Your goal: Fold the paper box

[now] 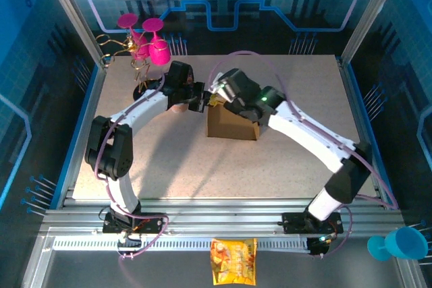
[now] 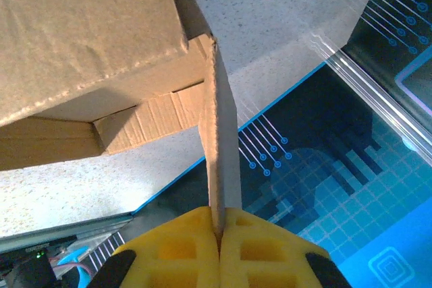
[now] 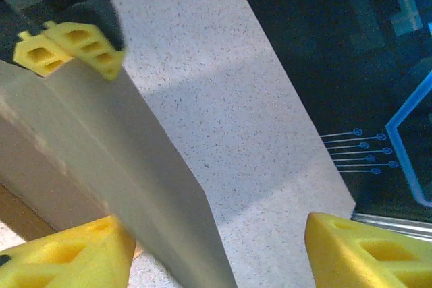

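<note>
The brown paper box (image 1: 231,125) stands partly formed in the middle of the table. My left gripper (image 1: 202,97) is at its upper left corner, shut on a thin upright flap (image 2: 223,160) that runs edge-on into its yellow fingers (image 2: 182,247). The box body (image 2: 81,38) hangs above in that view. My right gripper (image 1: 219,96) sits over the box's top left edge, open; a box panel (image 3: 121,187) lies against its left finger (image 3: 67,254), while the right finger (image 3: 368,251) stands apart over bare table. The left gripper's yellow fingers (image 3: 71,45) show at the panel's far end.
Pink plastic glasses on a wire stand (image 1: 143,40) sit at the back left. A yellow snack bag (image 1: 233,260) lies on the front rail, and a blue cup (image 1: 401,242) at the front right. Open tabletop (image 1: 297,79) stretches right of the box.
</note>
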Controlling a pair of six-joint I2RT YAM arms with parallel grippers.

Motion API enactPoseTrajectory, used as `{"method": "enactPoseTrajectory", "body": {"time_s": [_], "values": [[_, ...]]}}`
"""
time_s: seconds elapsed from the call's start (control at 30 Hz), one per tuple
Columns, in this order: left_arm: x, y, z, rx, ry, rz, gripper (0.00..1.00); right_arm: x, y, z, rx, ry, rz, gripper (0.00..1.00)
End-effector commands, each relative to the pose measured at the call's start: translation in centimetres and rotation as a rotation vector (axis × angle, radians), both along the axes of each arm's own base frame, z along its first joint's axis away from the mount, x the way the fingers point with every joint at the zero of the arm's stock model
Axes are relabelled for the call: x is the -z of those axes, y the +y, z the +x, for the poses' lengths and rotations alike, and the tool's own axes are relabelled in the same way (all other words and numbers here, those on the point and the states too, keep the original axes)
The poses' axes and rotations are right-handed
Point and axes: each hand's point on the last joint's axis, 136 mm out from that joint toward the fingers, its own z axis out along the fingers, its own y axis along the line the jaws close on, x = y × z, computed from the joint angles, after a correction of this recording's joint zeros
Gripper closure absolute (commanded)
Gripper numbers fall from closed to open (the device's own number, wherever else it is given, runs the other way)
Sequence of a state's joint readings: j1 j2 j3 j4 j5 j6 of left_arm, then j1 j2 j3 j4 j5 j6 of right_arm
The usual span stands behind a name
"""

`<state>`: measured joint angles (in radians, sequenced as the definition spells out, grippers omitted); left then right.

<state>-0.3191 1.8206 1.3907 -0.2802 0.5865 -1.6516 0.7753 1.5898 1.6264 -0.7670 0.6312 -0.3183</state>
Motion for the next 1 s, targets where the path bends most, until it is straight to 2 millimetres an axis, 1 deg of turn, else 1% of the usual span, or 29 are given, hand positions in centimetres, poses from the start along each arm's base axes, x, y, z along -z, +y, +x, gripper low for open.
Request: {"method": "enactPoseTrajectory", "body": {"time_s": [0.0,0.03,0.1,0.13,0.17,0.2,0.27,0.33,0.43,0.5,0.6,0.77,0.87,0.97], "values": [[-1.6,0.7,-0.3,0.016,-0.034,-0.054,1.00,-5.4,-2.9,-0.8,0.116,-0.040,0.330,0.31],[-1.4,0.9,-0.3,0.018,-0.032,-0.056,1.00,-5.5,-4.2,-0.7,0.158,-0.032,0.387,0.30],[-1.1,1.1,-0.3,0.027,-0.034,-0.063,1.00,-4.6,-7.4,-0.1,0.286,0.061,0.578,0.30],[-1.0,1.2,-0.3,0.032,-0.036,-0.067,1.00,-3.8,-8.6,0.2,0.349,0.119,0.670,0.30],[-1.0,1.2,-0.2,0.039,-0.040,-0.073,1.00,-2.8,-10.5,0.7,0.444,0.174,0.761,0.30],[-0.9,1.2,-0.2,0.048,-0.046,-0.077,1.00,-1.6,-12.1,1.0,0.529,0.236,0.838,0.30],[-0.6,1.1,-0.1,0.064,-0.049,-0.084,1.00,0.4,-13.7,1.5,0.645,0.358,0.952,0.32],[-0.3,1.1,0.0,0.073,-0.052,-0.088,1.00,2.4,-14.5,1.9,0.734,0.476,1.044,0.36],[0.3,1.3,0.1,0.070,-0.050,-0.089,1.00,4.9,-14.4,2.1,0.820,0.624,1.091,0.39],[0.4,1.3,0.1,0.067,-0.049,-0.092,1.00,6.2,-13.8,2.3,0.847,0.705,1.091,0.39],[0.4,1.2,0.1,0.068,-0.050,-0.095,1.00,7.7,-12.5,2.8,0.863,0.800,1.145,0.42],[0.2,1.3,0.1,0.066,-0.055,-0.098,1.00,9.1,-11.1,3.8,0.851,0.829,1.189,0.42],[0.2,1.3,0.1,0.066,-0.056,-0.098,1.00,9.9,-10.5,3.9,0.845,0.849,1.182,0.43],[0.2,1.3,0.1,0.063,-0.056,-0.100,1.00,10.6,-9.7,3.8,0.849,0.896,1.211,0.44]]}}
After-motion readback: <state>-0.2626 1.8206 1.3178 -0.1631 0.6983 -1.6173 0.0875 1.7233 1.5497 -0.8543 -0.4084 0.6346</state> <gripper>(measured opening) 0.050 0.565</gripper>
